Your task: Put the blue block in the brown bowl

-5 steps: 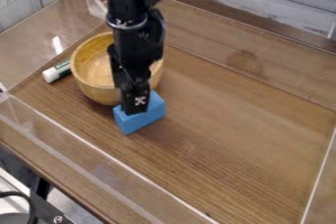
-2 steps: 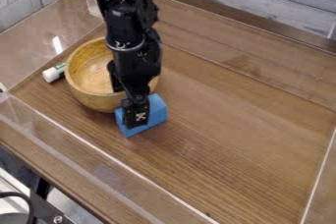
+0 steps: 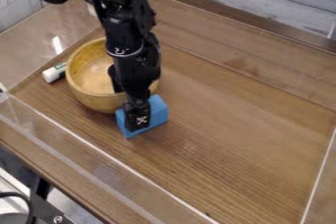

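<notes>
Movement since the earlier frame: black arm (image 3: 116, 22) lower and a little nearer the camera, its pincer (image 3: 140, 118) now down at the block; bowl and block have shifted slightly toward the camera.
Pincer: spread, fingertips low at the blue block; one tip shows dark against the block's upper face. Contact probable, though the dark parts overlap and the view is too poor to be sure of a grip.
Blue block (image 3: 141, 116): on the surface (image 3: 223, 120), outside the bowl, just beside its near right rim as the camera sees it; partly covered by the pincer.
Brown bowl (image 3: 92, 85): upright on the surface, light wood, thick rim; the arm passes in front of its opening and hides part of the interior.
Marker (image 3: 54, 73): white with a green end, lying at the bowl's left side in the view, near the rim.
Cable (image 3: 19, 196): black, curving at the lower left corner of the view.
Wall side: pale boards (image 3: 269, 2) run along the far edge of the surface.
</notes>
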